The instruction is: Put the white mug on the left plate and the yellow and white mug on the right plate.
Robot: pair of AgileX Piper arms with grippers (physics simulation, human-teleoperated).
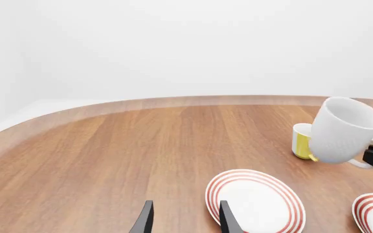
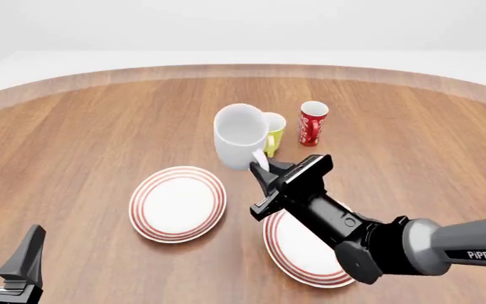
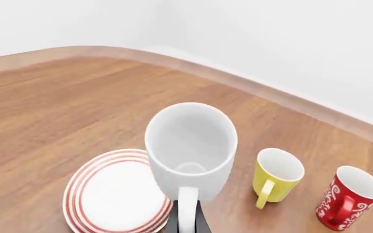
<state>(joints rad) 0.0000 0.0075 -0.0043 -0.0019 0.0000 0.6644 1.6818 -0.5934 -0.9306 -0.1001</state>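
Front view looks down the table [image 2: 99,114]; both wrist views share the white mug [image 1: 345,130]

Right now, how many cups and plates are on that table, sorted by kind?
Mugs and cups: 3, namely the white mug held by the right gripper, the yellow and white mug and a red cup.
Plates: 2, the left plate and the right plate.
Total: 5.
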